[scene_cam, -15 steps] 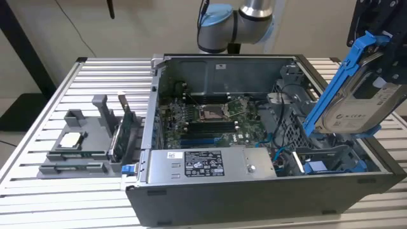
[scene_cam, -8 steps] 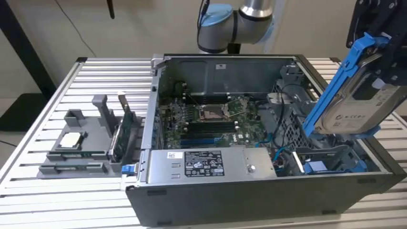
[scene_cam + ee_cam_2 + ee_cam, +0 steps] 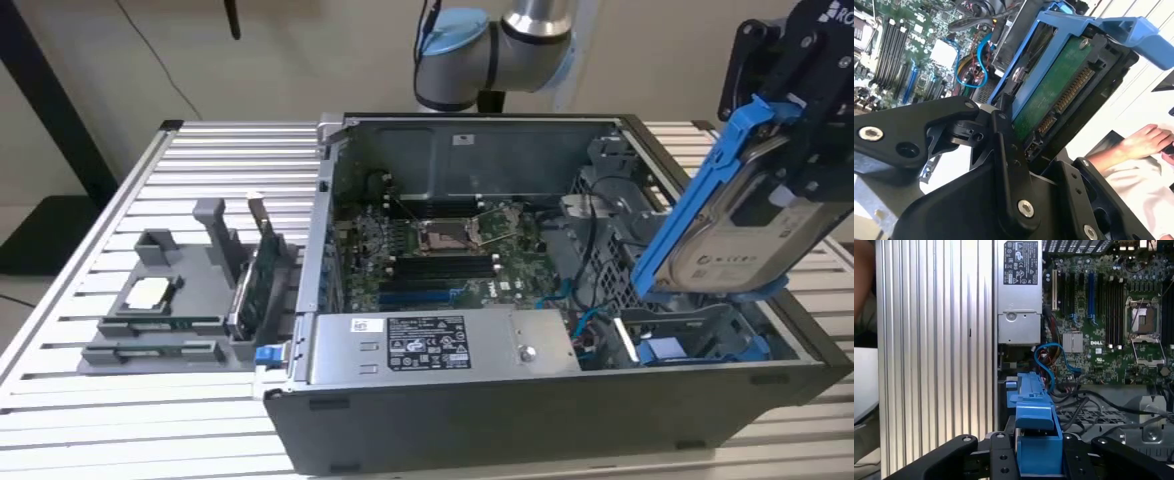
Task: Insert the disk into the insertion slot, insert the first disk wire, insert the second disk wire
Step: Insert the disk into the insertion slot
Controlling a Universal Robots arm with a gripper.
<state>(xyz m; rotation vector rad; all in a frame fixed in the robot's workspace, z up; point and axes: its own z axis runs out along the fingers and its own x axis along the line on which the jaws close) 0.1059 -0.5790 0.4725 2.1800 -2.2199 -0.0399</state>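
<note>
Gripper (image 3: 797, 150): black, angular metal links w/ bolt heads; jaws clamped narrow on the disk's frame edges.
Disk (image 3: 731, 238): flat silver-grey slab, white label, in glossy bright blue plastic carrier. Held in the air, steeply tilted, at the exterior view's right. Low end hangs just above the slot, not in it. Second wrist view shows its green pcb underside (image 3: 1053, 97) w/ a gold connector row.
Insertion slot (image 3: 687, 338): narrow rectangular bay, dark grey sheet metal w/ blue plastic rails, near right corner of the case.
Case (image 3: 534, 420): open dark grey steel box.
PSU box (image 3: 427, 345): grey metal, labelled, along the near wall, left of the slot.
Mobo (image 3: 441, 250): green, black memory slots, mid-case.
Blue cable (image 3: 1051, 360): thin loop beside the PSU box.
Table (image 3: 147, 180): ribbed alu slats.
Tray (image 3: 160, 320): matte grey moulded holder, left of the case.
Hand (image 3: 1144, 140): a person's, beyond the disk, apart from it.
</note>
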